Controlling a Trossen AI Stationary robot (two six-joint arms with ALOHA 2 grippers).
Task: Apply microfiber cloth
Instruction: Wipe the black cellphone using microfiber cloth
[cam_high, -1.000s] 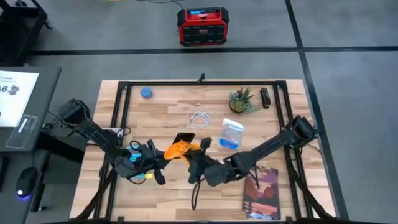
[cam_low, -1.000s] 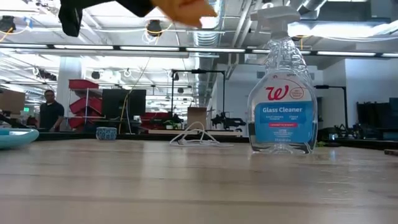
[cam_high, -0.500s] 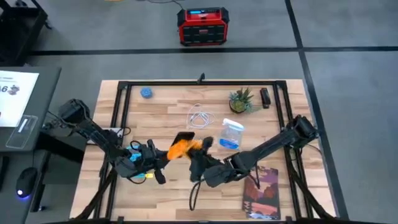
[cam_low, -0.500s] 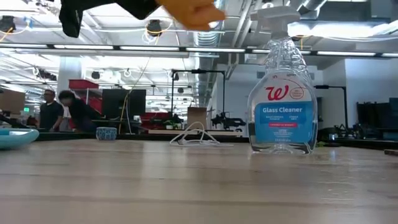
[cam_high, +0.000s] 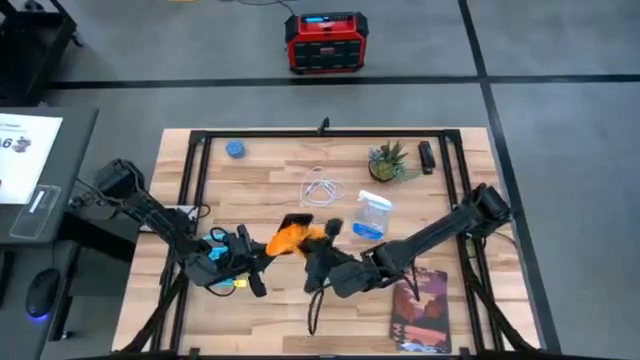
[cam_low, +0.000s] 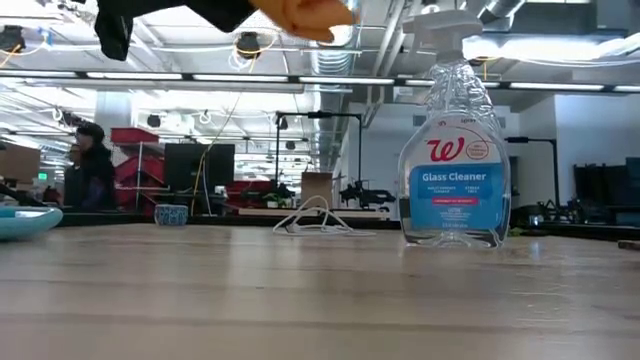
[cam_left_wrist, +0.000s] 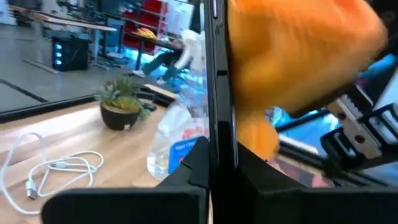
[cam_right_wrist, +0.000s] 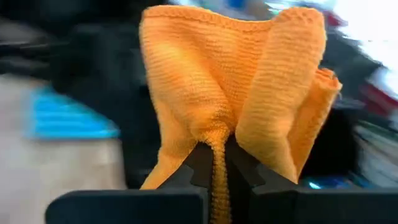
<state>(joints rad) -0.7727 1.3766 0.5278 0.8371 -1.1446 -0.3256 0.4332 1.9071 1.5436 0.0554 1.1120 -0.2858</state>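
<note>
While both arms meet mid-table, right gripper (cam_right_wrist: 216, 163) pinches microfiber cloth (cam_right_wrist: 230, 93)

The whole table (cam_high: 330, 300) is seen straight down from above. It is crossed level at board height in the low view. The glass cleaner bottle (cam_low: 455, 130) is shared by these and the left wrist view; the right wrist view is filled close-up by the microfiber cloth (cam_right_wrist: 230, 93).
</note>
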